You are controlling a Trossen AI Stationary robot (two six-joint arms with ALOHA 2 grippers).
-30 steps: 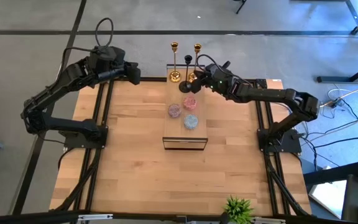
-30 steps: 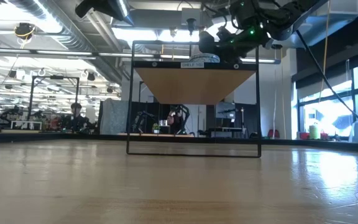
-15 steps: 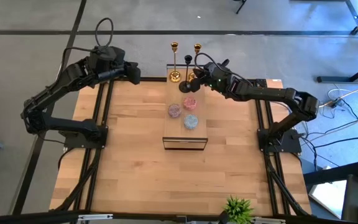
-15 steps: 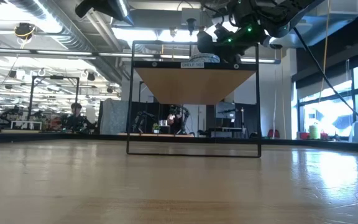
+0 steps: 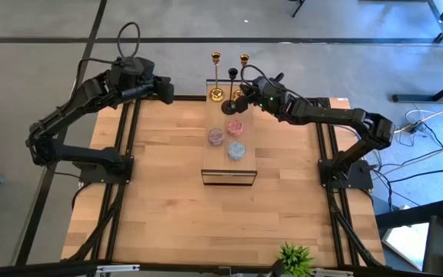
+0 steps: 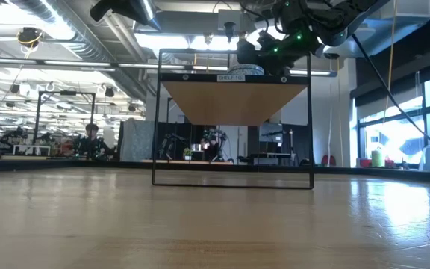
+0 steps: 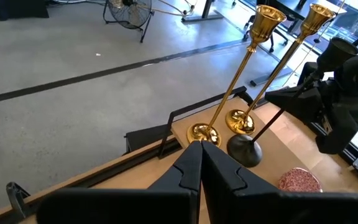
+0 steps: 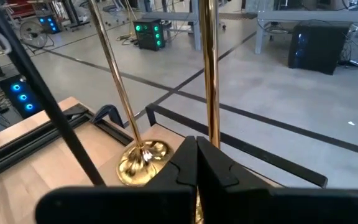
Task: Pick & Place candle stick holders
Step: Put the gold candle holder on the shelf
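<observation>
On the pale wooden table (image 5: 175,192), a small green potted plant (image 5: 294,258) stands at the near edge. Toward the middle stands a black wire-frame shelf with a wooden top board (image 5: 229,150). On that board rest three round dishes: a light blue one (image 5: 236,151) nearest, a pink one (image 5: 216,136) just behind it, and a reddish-pink one (image 5: 235,125) beyond. At the far end of the board stand the three tall, thin metal candle stick holders. The black one (image 5: 230,105) has its round base just beyond the reddish-pink dish. The two shiny gold ones, left (image 5: 216,94) and right (image 5: 240,95), stand side by side at the far edge with their bases near each other. The right gripper (image 5: 242,92) is at the right gold holder, its fingers (image 8: 194,165) pressed together with no gap; the gold stem rises just beyond the fingertips, and a hold on it cannot be confirmed. The left gripper (image 5: 169,91) waits over the far left edge of the table, fingers (image 7: 197,168) fully closed and holding nothing.
</observation>
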